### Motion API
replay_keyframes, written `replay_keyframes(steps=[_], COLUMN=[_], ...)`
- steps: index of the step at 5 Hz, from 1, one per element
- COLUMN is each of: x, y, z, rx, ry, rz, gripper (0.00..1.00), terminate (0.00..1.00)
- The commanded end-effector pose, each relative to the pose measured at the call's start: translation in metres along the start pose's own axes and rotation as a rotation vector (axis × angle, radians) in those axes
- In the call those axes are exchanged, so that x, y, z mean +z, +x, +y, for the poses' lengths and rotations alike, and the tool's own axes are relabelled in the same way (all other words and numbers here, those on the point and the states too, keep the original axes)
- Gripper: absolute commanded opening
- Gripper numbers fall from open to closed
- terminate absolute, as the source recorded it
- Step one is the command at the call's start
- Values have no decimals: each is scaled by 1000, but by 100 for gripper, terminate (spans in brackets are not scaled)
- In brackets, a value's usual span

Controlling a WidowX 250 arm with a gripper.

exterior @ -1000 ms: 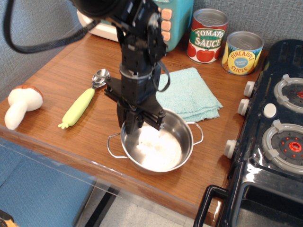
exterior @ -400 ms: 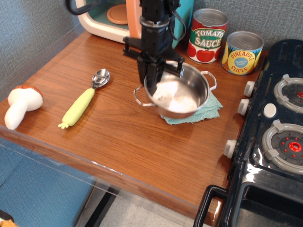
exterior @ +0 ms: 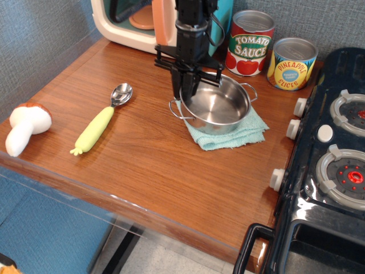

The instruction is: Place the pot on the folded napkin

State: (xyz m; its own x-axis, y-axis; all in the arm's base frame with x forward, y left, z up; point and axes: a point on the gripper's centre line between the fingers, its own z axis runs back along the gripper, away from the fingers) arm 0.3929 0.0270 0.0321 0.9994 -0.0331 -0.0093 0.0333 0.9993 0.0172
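Observation:
The shiny steel pot (exterior: 219, 108) with two wire loop handles sits level on the light teal folded napkin (exterior: 251, 132), which shows under its front and right sides. My gripper (exterior: 187, 90) comes straight down from above at the pot's back left rim. Its fingers (exterior: 178, 85) straddle the rim, one inside the pot and one outside, and look closed on it. The pot is empty.
A tomato sauce can (exterior: 250, 43) and a pineapple can (exterior: 292, 63) stand just behind the pot. A toy stove (exterior: 331, 160) fills the right side. A spoon with a green handle (exterior: 102, 123) and a toy mushroom (exterior: 24, 127) lie at the left. A toy oven (exterior: 131, 25) stands behind the arm.
My gripper carried the pot from the table's front up and back onto the napkin. The pot, tilted a moment ago, has come down and now rests level.

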Motion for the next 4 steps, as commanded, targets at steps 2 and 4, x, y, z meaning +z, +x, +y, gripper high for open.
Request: replay_keyframes(steps=[2,4], x=[39,86], y=[-19,-62], z=[7,38], rx=[33,222], ry=[70,126], rz=[-111,-182], gripper=[100,100], terminate=[0,0])
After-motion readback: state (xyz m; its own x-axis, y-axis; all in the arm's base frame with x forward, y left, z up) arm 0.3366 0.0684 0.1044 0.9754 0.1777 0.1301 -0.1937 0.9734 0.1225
